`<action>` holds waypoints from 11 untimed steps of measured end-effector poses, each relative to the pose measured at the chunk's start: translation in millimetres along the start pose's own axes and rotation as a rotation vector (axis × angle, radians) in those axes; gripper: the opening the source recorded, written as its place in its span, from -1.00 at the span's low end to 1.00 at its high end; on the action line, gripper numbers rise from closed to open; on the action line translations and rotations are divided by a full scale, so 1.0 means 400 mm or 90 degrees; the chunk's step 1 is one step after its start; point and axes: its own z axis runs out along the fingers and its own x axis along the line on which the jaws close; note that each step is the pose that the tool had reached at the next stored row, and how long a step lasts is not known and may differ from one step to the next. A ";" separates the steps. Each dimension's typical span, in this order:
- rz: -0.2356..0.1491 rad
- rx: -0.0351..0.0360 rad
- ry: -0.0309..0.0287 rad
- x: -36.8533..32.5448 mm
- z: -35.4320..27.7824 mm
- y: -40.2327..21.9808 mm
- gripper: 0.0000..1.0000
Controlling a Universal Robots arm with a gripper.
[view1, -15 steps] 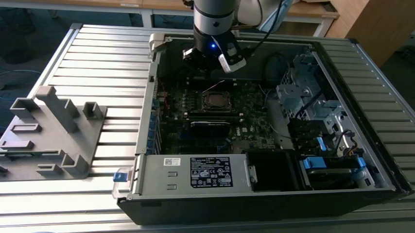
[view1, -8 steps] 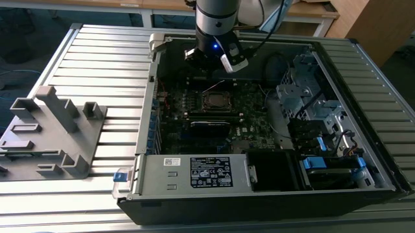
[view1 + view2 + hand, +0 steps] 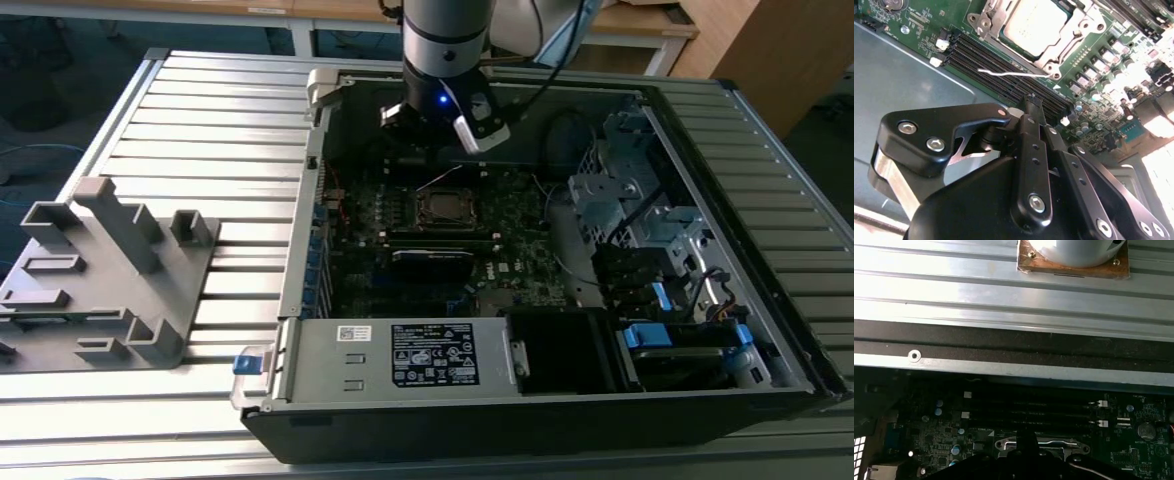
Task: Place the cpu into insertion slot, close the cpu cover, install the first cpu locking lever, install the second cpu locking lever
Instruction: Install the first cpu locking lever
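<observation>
The open computer case (image 3: 300,250) lies on the slatted table. On its green motherboard the insertion slot (image 3: 445,207) holds the cpu (image 3: 1036,25), whose dull grey top shows through the window of the silvery cpu cover (image 3: 1074,35), which lies flat over it. A thin wire locking lever (image 3: 1004,74) juts out beside the socket over the memory slots, and it also stands raised in the exterior view (image 3: 441,180). My gripper (image 3: 1032,101) hangs just behind the socket, its black fingers together with nothing between them. Its tip sits at the socket's edge in the first wrist view (image 3: 1026,437).
Long black memory slots (image 3: 1004,65) run between gripper and socket. A black module (image 3: 431,262) lies in front of the socket, and a power supply (image 3: 400,355) fills the near end. Drive bays with blue tabs (image 3: 647,300) are at the exterior view's right, a grey fixture block (image 3: 107,270) at its left.
</observation>
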 end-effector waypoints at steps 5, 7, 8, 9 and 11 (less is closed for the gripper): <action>0.000 0.0000 -0.0008 -0.011 0.006 -0.002 -0.80; 0.000 0.0000 -0.0007 -0.017 0.007 -0.002 -0.80; 0.000 0.0000 -0.0007 -0.018 0.008 -0.003 -0.80; 0.000 0.0000 -0.0011 -0.019 0.009 -0.003 -0.80; -0.001 0.0002 -0.0034 -0.019 0.013 -0.004 -0.80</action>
